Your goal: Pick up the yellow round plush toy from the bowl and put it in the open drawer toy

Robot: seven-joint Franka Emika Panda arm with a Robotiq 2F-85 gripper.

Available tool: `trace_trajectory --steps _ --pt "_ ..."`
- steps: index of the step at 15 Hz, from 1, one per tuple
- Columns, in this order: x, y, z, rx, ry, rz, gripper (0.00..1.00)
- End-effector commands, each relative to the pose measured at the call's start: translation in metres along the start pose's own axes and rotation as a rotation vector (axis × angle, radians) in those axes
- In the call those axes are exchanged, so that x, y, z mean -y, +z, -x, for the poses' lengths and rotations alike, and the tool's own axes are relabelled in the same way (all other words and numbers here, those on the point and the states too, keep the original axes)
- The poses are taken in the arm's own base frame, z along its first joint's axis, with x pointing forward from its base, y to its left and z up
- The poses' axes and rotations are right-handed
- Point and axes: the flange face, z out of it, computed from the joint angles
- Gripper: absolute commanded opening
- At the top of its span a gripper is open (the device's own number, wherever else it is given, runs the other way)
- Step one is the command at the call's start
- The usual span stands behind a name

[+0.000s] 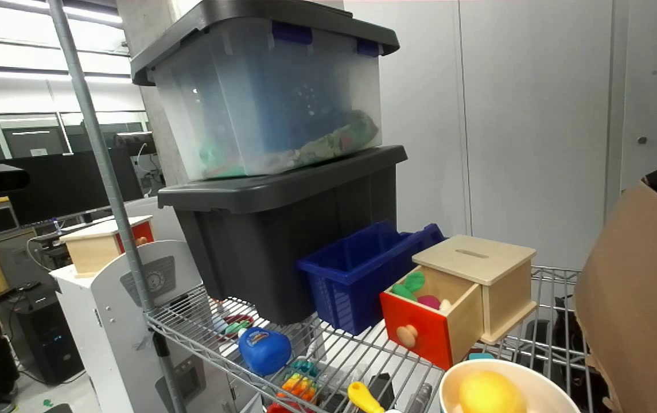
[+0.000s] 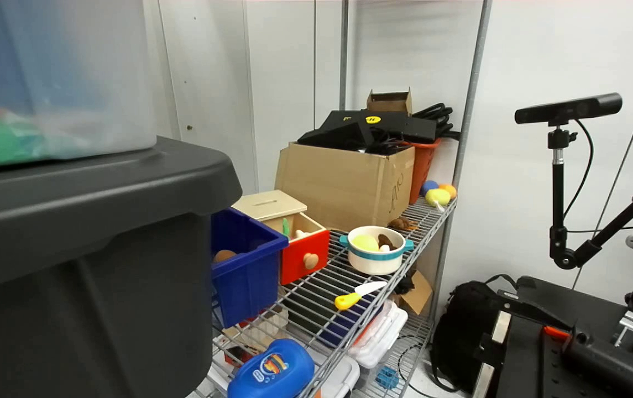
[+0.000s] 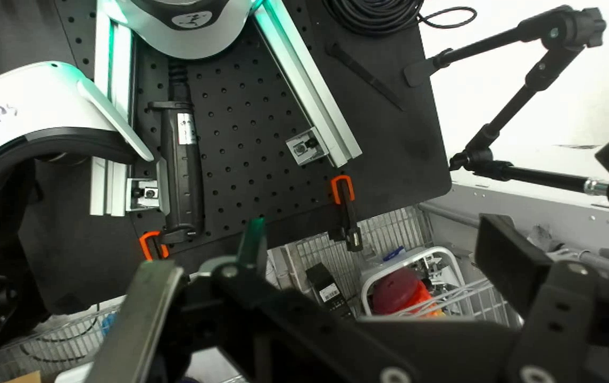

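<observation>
Wire shelf [image 2: 310, 293] holds bowl [image 2: 374, 267] w/ yellow plush [image 1: 490, 393] in both ext. views; only wrist view shows end effector [image 3: 376, 239], spread wide.

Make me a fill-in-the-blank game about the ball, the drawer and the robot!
1. The ball in the bowl is coloured ____.
2. The drawer near the bowl isn't shut; it's ____.
3. The bin beside the drawer is coloured ____.
4. The fingers are holding ____.

Missing words: yellow; open; blue; nothing.

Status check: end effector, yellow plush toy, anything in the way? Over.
End effector open, empty. Yellow plush toy in bowl. Red drawer open, but green piece inside may crowd the drop.
</observation>
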Motion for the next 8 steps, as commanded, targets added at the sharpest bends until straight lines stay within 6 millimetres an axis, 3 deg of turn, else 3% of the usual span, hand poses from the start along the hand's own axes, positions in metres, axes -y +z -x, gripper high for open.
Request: trace_trajectory --steps 1,8 --pt "-0.01 -0.004 -0.008 0.038 0.018 0.006 1.0" --pt "-0.024 -0.011 -0.03 0.061 -0.029 0.038 1.0"
